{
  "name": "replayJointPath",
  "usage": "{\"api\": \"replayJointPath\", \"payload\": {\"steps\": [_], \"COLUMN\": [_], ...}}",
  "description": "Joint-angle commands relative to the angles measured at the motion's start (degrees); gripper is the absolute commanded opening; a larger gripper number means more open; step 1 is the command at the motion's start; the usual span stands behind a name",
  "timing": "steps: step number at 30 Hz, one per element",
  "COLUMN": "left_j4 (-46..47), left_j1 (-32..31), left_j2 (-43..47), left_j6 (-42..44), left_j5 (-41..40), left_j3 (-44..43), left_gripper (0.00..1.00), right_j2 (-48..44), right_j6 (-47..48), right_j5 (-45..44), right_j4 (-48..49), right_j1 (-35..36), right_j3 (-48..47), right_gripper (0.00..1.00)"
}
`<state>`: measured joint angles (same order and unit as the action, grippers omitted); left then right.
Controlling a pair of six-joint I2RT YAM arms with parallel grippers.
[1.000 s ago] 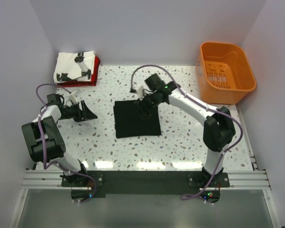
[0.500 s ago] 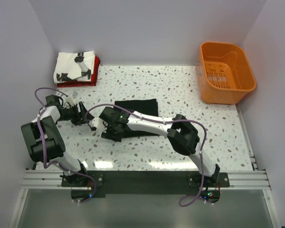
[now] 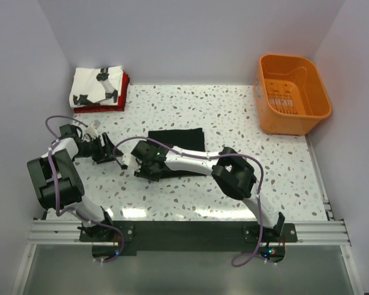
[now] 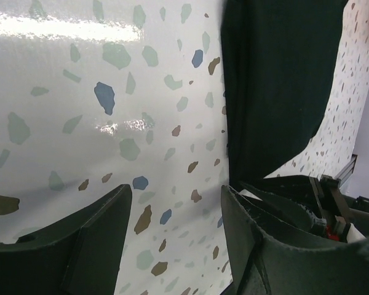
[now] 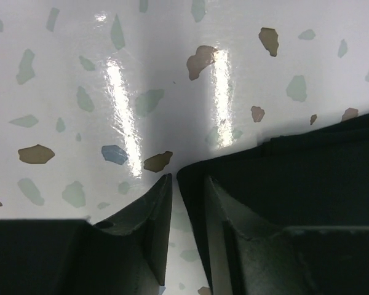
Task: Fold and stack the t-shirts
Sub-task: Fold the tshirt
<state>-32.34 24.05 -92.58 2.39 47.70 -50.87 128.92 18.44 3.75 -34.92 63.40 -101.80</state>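
Black fingers on your right claw (image 5: 187,181) are pinched almost together, and the corner of the black t-shirt (image 5: 307,178) runs into the narrow slit between them, but you don't have that corner clamped yet. Right beside the fingers, the shirt's edge lies flat on the glossy speckled table (image 5: 67,74), with a folded layer showing along the border.

From above, your right claw (image 3: 137,165) sits at the near left corner of the black t-shirt (image 3: 178,136). Your right arm is stretched low across the shirt's near part and hides it. The far part of the shirt shows as a neat dark rectangle in the middle of the table (image 3: 234,117).

Your left claw (image 4: 175,190) is spread wide with nothing in it, only bare table between its fingers. It points towards the black t-shirt (image 4: 277,80), whose edge lies just ahead of the fingers. In the overhead view your left claw (image 3: 114,157) is just left of the right one, close to it. You cannot tell whether the two touch.

Further out, in the far left corner, the white t-shirt (image 3: 97,86) with black figures lies folded on top of the red t-shirt (image 3: 124,86), which peeks out along the right and near sides. An orange basket (image 3: 292,126) stands at the far right, well apart from both claws.
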Motion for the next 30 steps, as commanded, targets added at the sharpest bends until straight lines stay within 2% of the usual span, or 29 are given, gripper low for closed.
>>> {"api": "replayJointPath", "payload": {"steps": [1, 2, 5, 9, 12, 16, 18, 19, 25, 30], "left_j4": [2.62, 3.07, 5.79, 10.52, 14.74, 21.67, 25.55, 30.27, 39.88, 51.11], "left_j1": [0.64, 0.56, 0.64, 0.29, -0.14, -1.9, -2.17, -2.26, -6.99, -13.14], "left_j2": [-0.59, -0.5, -0.59, -1.29, -1.12, 0.29, 1.07, 1.25, -0.41, -2.08], "left_j6": [-1.95, -3.52, -5.64, -8.89, -11.97, -17.23, -23.11, -27.14, -34.29, -45.79], "left_j5": [0.72, 0.81, 1.16, 2.83, 5.11, 7.31, 8.02, 8.89, 8.38, 5.04], "left_j3": [1.12, 1.3, 2.53, 5.33, 7.8, 12.97, 14.83, 16.75, 20.28, 23.09], "left_gripper": [0.65, 0.65, 0.65, 0.66, 0.72, 0.85, 0.92, 1.0, 1.0, 1.0], "right_j2": [1.5, 1.68, 1.6, -2.08, -4.72, -8.07, -8.95, -9.3, -10.27, -10.71], "right_j6": [-0.59, -1.12, -1.03, -1.12, -1.38, -1.74, -1.3, -1.04, -1.21, -2.35], "right_j5": [3.09, 3.98, 6.79, 11.53, 15.84, 20.33, 21.29, 21.47, 22.44, 23.67], "right_j4": [1.87, 1.7, 0.82, 1.95, 3.97, 6.17, 6.79, 7.14, 8.46, 9.34], "right_j1": [-1.69, -2.22, -4.15, -6.61, -7.49, -8.29, -8.29, -8.29, -8.55, -8.55], "right_j3": [2.13, 2.04, 0.99, 0.9, 1.6, 3.53, 4.06, 4.41, 4.68, 3.98], "right_gripper": [0.26, 0.15, 0.0, 0.0, 0.0, 0.0, 0.0, 0.0, 0.0, 0.0]}}
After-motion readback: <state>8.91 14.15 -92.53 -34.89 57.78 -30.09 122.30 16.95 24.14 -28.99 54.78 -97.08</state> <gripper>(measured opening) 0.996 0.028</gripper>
